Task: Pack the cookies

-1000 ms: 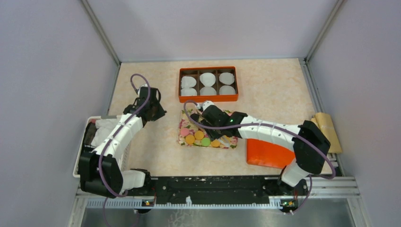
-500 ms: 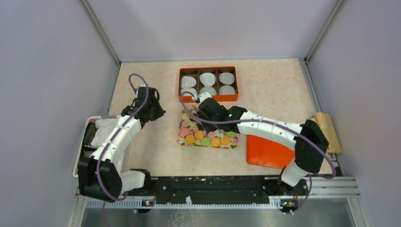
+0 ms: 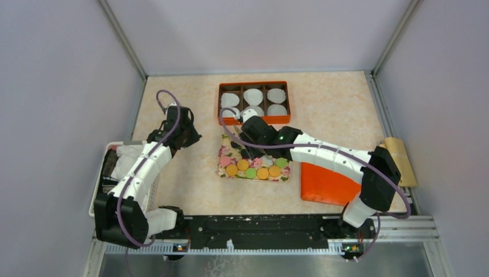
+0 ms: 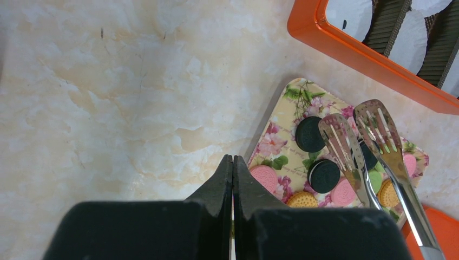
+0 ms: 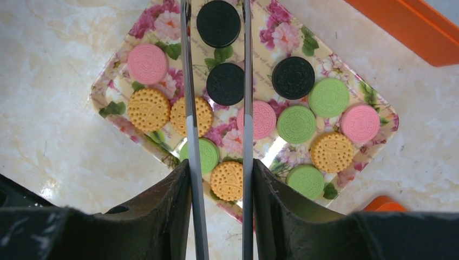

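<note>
Since a second ago my right arm has risen a little and shifted slightly over the floral tray (image 5: pixel 111 111) toward its far-left corner. The left gripper (image 4: pixel 233 184) has pinched fully shut on nothing and hangs over bare table just left of the tray.

The right gripper (image 5: pixel 219 179) is closed partway on the handles of metal tongs (image 4: pixel 346 151), whose slotted blades stand apart over the tray's far-left part. In the wrist view they straddle two black cookies (image 5: pixel 225 84), one behind the other.

My read is that this is the grab. I would lower the tips until they sit level with one cookie's rim and centre them on that single disc so the second black one is not dragged along. Then I would squeeze only enough to hold it and lift straight up before heading for the orange box (image 4: pixel 357 54) with its paper cups (image 3: pixel 252 96) beyond the tray's far edge.

All the cookies lie flat in one layer on the tray. They are round embossed sandwich discs in black, pink, green and orange, several touching their neighbours.
</note>
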`<state>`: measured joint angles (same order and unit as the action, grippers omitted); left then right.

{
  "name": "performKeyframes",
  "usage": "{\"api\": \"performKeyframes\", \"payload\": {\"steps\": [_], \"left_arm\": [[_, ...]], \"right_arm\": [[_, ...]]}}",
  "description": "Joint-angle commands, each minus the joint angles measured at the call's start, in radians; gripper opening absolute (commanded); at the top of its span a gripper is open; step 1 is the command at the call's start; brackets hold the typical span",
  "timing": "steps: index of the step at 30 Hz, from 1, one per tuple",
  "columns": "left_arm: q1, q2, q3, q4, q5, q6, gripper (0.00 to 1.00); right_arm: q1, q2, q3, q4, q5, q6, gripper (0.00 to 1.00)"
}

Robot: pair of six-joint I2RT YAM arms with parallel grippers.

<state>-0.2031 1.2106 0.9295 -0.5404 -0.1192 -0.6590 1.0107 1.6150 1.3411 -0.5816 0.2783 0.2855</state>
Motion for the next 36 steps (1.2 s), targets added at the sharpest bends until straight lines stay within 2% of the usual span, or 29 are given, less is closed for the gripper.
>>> {"api": "performKeyframes", "payload": {"steps": [1, 4, 11, 14, 20, 25, 36], "left_arm": [[0.007, -0.031, 0.003, 0.011, 0.014, 0.01, 0.0], [0.007, -0.029, 0.002, 0.015, 0.022, 0.011, 0.0], [0.008, -0.035, -0.003, 0.014, 0.023, 0.01, 0.0], [0.008, -0.039, -0.002, 0.012, 0.02, 0.01, 0.0], [0.01, -0.043, 0.0, 0.013, 0.019, 0.012, 0.0], [0.011, -0.044, 0.001, 0.013, 0.021, 0.013, 0.0], [0.013, -0.045, 0.0, 0.019, 0.041, 0.009, 0.0]], "right_arm": [[0.004, -0.032, -0.046, 0.034, -0.015, 0.027, 0.13], [0.003, -0.032, -0.075, 0.043, -0.031, 0.035, 0.18], [0.003, -0.019, -0.102, 0.054, -0.041, 0.047, 0.2], [0.004, -0.012, -0.092, 0.047, -0.057, 0.047, 0.33], [0.003, -0.011, -0.088, 0.051, -0.082, 0.053, 0.34], [0.003, -0.018, -0.091, 0.05, -0.086, 0.061, 0.39], [0.003, -0.021, -0.095, 0.034, -0.107, 0.061, 0.41]]}}
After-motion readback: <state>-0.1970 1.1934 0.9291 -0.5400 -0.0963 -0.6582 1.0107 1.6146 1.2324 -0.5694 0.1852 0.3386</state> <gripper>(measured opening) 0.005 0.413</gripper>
